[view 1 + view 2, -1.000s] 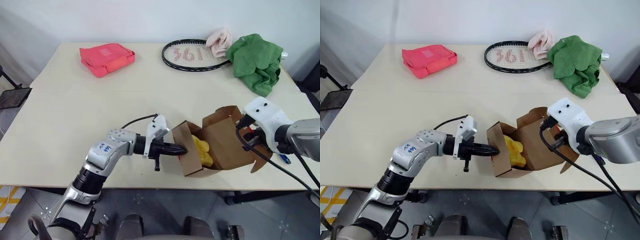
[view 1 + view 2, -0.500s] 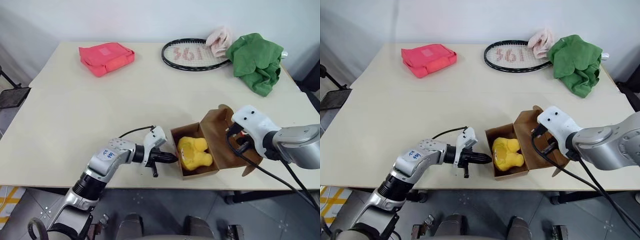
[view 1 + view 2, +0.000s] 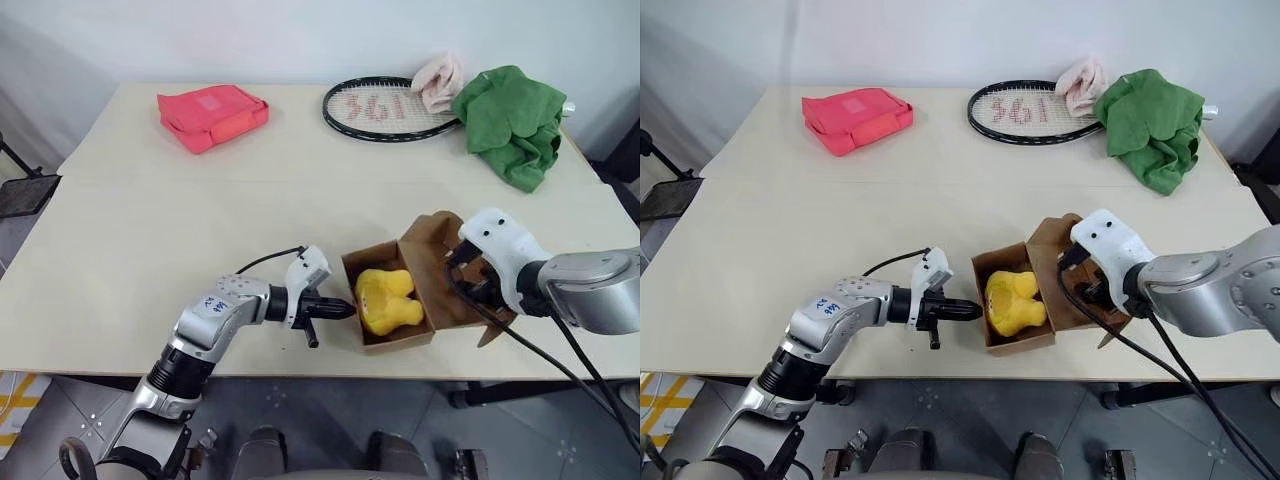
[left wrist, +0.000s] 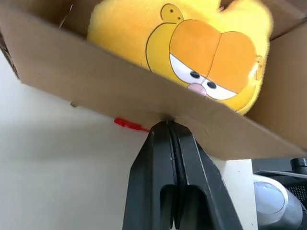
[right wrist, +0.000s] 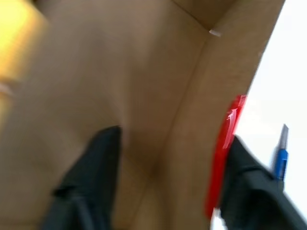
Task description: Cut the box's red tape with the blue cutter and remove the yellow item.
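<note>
The brown box [image 3: 392,338] lies open on the table near its front edge, lid [image 3: 432,262] folded back to the right. The yellow item [image 3: 388,302] rests inside, face up. My left gripper [image 3: 343,310] is shut, its tips against the outside of the box's left wall [image 4: 96,81]. A scrap of red tape [image 4: 128,124] shows by that wall's base. My right gripper [image 5: 175,139] stands open astride the lid's edge, where a strip of red tape [image 5: 223,153] clings. The blue cutter [image 5: 280,158] lies on the table just beyond.
At the back of the table lie a pink-red pouch [image 3: 212,116], a racket [image 3: 385,110], a pink cloth [image 3: 440,82] and a green cloth [image 3: 512,122]. The box sits close to the table's front edge [image 3: 330,372].
The box, held up and tilted a second ago, now lies flat on the table with the toy face up. My right gripper has opened. My left hand has sunk a little.
</note>
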`<state>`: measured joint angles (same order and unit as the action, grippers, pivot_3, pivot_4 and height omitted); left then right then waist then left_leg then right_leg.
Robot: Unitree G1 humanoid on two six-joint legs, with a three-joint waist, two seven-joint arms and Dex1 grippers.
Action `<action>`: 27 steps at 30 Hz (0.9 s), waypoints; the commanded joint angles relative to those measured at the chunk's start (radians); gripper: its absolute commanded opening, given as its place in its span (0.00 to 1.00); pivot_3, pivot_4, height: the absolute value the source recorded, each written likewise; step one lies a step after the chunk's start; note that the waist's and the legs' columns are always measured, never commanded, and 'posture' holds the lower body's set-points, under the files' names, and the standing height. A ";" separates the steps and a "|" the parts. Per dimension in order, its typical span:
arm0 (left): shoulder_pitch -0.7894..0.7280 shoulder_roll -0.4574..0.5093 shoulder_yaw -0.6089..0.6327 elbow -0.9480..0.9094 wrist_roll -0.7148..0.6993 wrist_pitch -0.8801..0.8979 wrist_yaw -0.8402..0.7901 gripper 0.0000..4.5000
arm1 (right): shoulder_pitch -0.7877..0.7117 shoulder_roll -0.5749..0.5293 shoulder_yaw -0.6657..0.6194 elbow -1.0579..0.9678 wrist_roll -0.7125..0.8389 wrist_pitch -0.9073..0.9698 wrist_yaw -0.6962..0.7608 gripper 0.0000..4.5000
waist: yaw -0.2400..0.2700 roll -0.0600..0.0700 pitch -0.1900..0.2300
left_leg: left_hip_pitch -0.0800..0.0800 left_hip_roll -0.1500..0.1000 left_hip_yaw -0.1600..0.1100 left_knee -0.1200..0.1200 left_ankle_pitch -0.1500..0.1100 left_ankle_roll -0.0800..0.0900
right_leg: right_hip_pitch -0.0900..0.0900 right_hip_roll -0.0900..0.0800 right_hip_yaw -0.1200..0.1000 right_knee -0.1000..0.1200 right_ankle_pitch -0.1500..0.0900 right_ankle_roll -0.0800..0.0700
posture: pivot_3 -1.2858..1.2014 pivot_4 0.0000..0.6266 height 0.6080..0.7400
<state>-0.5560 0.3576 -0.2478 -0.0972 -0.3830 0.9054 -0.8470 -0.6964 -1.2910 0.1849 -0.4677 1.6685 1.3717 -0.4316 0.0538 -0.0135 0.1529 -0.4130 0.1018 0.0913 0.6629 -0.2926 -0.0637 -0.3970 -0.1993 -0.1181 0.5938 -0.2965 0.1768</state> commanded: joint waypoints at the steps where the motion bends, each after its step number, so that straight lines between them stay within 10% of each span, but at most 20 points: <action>1: -0.025 -0.001 0.033 -0.031 -0.040 0.012 -0.001 0.25 | 0.056 -0.041 -0.124 -0.017 -0.047 -0.033 0.141 0.91 | 0.000 0.000 0.000 | 0.000 0.000 0.000 0.000 0.000 0.000 | 0.000 0.000 0.000 0.000 0.000 0.000 | 0.52 0.24 1.00; 13: 0.075 0.235 0.211 -0.035 -0.125 -0.152 -0.204 0.99 | 0.603 0.172 -0.822 -0.044 -0.527 -0.467 0.863 1.00 | -0.001 -0.001 0.001 | 0.002 0.000 0.001 -0.002 0.000 0.000 | 0.000 0.000 0.000 0.000 0.000 0.000 | 0.52 0.24 1.00; 27: 0.410 0.496 0.582 0.229 -0.116 -0.531 -0.393 0.99 | 0.821 0.371 -0.889 -0.055 -0.783 -0.961 1.538 1.00 | -0.017 -0.001 0.002 | 0.008 0.001 0.002 -0.004 0.000 0.000 | 0.004 0.001 0.001 0.001 0.000 0.001 | 0.52 0.24 1.00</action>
<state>-0.1689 0.8344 0.2805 0.1464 -0.4876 0.4036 -1.2233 0.1232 -0.9271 -0.7027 -0.4885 0.9135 0.4714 1.0601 0.0368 -0.0147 0.1545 -0.4052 0.1025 0.0935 0.6585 -0.2924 -0.0641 -0.3932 -0.1988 -0.1171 0.5948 -0.2964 0.1774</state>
